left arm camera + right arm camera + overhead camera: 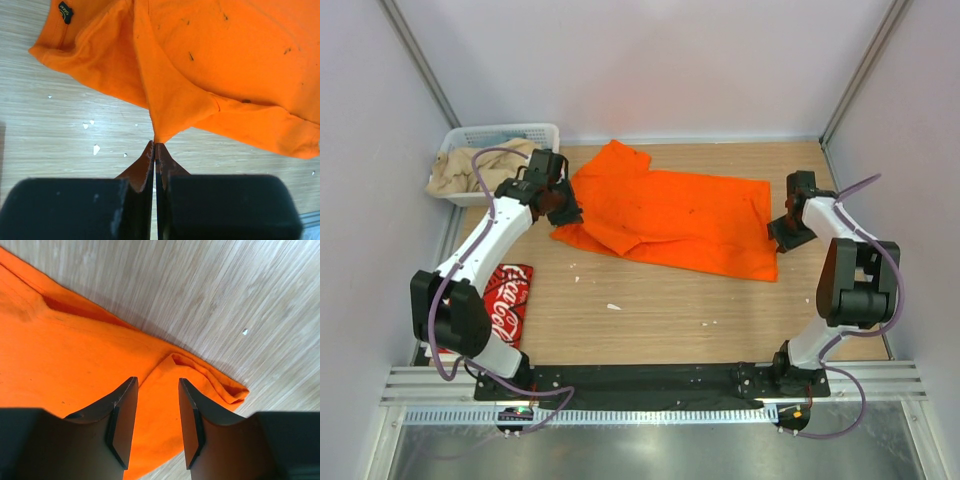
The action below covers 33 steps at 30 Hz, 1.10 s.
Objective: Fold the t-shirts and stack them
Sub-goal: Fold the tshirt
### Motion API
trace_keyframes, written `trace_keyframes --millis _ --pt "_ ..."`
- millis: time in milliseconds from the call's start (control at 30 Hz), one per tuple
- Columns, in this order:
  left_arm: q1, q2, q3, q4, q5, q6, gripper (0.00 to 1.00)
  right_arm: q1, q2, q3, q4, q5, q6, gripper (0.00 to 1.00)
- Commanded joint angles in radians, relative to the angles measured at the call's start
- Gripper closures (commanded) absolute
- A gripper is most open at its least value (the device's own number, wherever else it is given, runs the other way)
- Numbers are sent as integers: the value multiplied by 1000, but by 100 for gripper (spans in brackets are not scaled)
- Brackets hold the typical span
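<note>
The orange t-shirt lies spread across the middle of the wooden table, its left part bunched and folded over. My left gripper is shut on a pinched point of the orange t-shirt, and the cloth rises into its fingertips. My right gripper stands open over the shirt's right corner, its two fingers astride the folded hem with orange cloth between them. The red t-shirt with white lettering lies folded at the table's left edge beside the left arm.
A white slatted basket stands at the back left with beige cloth hanging over its rim. Small white crumbs dot the wood in front of the orange shirt. Pale walls close in three sides.
</note>
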Motion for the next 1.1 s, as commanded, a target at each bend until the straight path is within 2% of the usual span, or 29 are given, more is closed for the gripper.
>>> trace_keyframes --millis 0,200,700,867,1067 --pt "-4 -40 -3 16 43 -9 100 1 26 -15 34 -34 37 56" --pt "-4 -43 -5 9 59 -1 100 1 42 -18 38 -52 70 59" --pt "-2 -22 51 7 70 16 100 0 91 -36 60 -49 80 60" --pt "-4 7 98 22 73 17 100 -5 103 -30 52 -43 71 65" --pt "-2 91 169 41 82 27 100 -3 109 -30 45 -46 49 78"
